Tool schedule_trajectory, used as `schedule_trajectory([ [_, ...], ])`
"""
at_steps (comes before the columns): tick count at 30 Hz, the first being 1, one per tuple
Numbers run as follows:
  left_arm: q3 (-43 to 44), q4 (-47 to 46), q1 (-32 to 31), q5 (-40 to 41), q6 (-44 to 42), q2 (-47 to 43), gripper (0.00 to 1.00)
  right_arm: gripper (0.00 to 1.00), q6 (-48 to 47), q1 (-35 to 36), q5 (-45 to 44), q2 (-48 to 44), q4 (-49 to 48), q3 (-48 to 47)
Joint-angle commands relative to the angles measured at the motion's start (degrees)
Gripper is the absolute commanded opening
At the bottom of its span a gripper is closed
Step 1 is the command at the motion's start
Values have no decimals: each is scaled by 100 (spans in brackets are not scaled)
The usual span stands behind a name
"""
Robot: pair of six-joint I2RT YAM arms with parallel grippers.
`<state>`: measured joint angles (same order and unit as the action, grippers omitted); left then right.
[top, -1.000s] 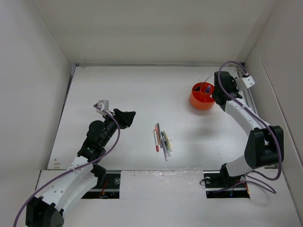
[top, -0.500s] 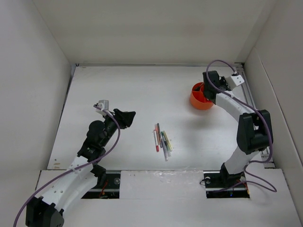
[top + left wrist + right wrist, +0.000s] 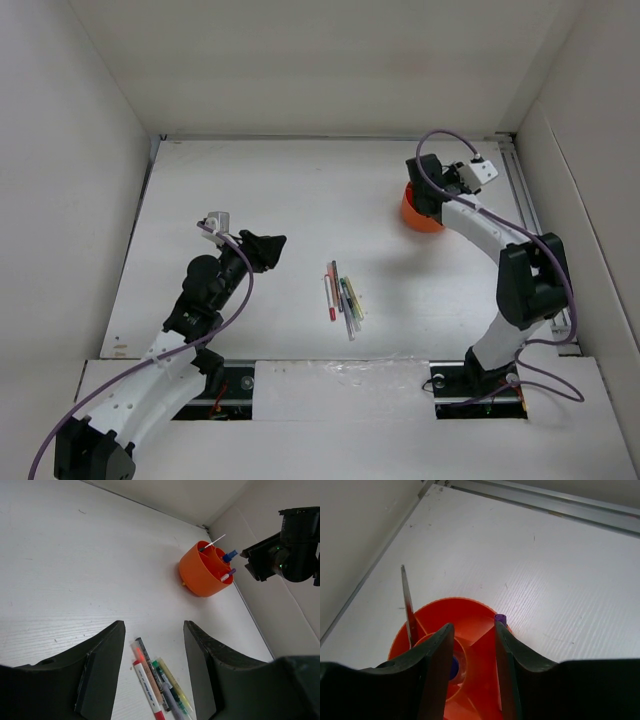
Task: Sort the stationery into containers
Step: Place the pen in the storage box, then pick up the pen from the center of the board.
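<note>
The white table (image 3: 300,190) bears one orange holder (image 3: 200,575) holding three items (image 3: 229,556), plus about five loose pens (image 3: 148,686). The left gripper (image 3: 154,630) and right gripper (image 3: 472,627) stand half-parted, both empty.

The left claw (image 3: 153,630) and right claw (image 3: 472,629) gape.

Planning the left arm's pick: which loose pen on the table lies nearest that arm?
The white pen with red ends: it lies leftmost, with all the others further right.

Plain white walls (image 3: 320,60), white table (image 3: 300,200)
</note>
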<state>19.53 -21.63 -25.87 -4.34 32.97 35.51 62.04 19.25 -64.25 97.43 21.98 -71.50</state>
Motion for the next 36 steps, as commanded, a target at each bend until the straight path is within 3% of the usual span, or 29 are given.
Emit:
schedule_trajectory([
  [1, 218, -316, 12, -67, -98, -9, 47, 44, 229, 211, -45, -601, 140, 13],
  [4, 218, -394, 12, -129, -98, 52, 47, 35, -102, 641, 411, -1100, -289, 478],
  [5, 218, -395, 12, -129, -98, 122, 47, 20, -487, 929, 892, -1373, -752, 836],
  [8, 218, -395, 12, -181, -98, 220, 47, 0, -860, 1291, 1957, -1639, -1423, 1348],
  [10, 218, -395, 12, -287, -98, 299, 47, 0, -1184, 1537, 3212, -1639, -1651, 1542],
  [14, 279, -475, 12, -340, -98, 492, 47, 0, -1405, 2047, 4077, -930, -1364, 1439],
  [21, 226, -553, 12, -278, -98, 492, 47, 0, -1537, 2970, 4359, 99, -1020, 850],
  [26, 227, -492, 12, -217, -98, 545, 47, 15, -1537, 3085, 4271, 593, -660, 419],
  [31, 227, -553, 12, -217, -98, 545, 47, 17, -1538, 3208, 4386, 559, -422, 242],
  [36, 227, -606, 12, -278, -98, 598, 47, 35, -1423, 3419, 4324, 338, -230, 304],
])
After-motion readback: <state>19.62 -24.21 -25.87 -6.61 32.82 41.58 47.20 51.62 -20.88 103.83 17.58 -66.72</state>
